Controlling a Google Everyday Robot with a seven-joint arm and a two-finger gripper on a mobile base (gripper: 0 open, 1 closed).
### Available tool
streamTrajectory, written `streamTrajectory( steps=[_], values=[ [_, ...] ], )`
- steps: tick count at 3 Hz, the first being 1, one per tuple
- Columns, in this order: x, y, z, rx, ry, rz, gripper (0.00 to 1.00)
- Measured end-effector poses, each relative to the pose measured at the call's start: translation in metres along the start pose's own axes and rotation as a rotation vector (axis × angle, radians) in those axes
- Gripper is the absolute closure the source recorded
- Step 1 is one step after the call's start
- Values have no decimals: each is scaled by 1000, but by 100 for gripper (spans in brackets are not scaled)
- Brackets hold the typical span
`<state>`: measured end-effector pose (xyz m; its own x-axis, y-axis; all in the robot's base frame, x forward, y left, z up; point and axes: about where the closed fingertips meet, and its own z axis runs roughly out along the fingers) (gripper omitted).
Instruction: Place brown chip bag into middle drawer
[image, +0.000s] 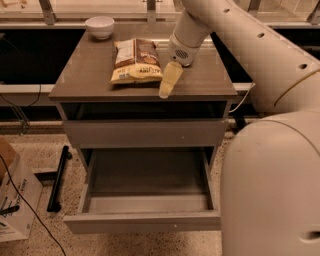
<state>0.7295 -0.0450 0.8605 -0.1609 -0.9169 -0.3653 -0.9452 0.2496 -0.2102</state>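
Grey cabinet top makes the surface (85, 75), and the brown chip bag (136, 62) lies flat on it toward the far middle, its cream band facing the near edge. Just right of the bag, the claw (170, 80) hangs pointing down at the surface, close to the bag's right edge but apparently not on it. I cannot tell whether it is wide or narrow. Below, the middle drawer (150, 175) stands pulled out under a closed matching drawer front (145, 132). A white bowl (100, 26) sits at the far left corner, well apart. The step in hand looks like the approach to the grasp, with the bag not yet held. The next move calls for shifting the claw left over the bag, gripping its crinkly body, lifting past the near edge and lowering it into the drawer.
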Motion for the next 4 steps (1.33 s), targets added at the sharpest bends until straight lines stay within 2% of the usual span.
streamTrajectory(
  steps=[1, 3, 4],
  values=[
    [-12, -20, 11, 18, -53, 23, 0],
    [-43, -50, 39, 17, -158, 66, 0],
    [-61, -55, 52, 4, -179, 74, 14]
  ],
)
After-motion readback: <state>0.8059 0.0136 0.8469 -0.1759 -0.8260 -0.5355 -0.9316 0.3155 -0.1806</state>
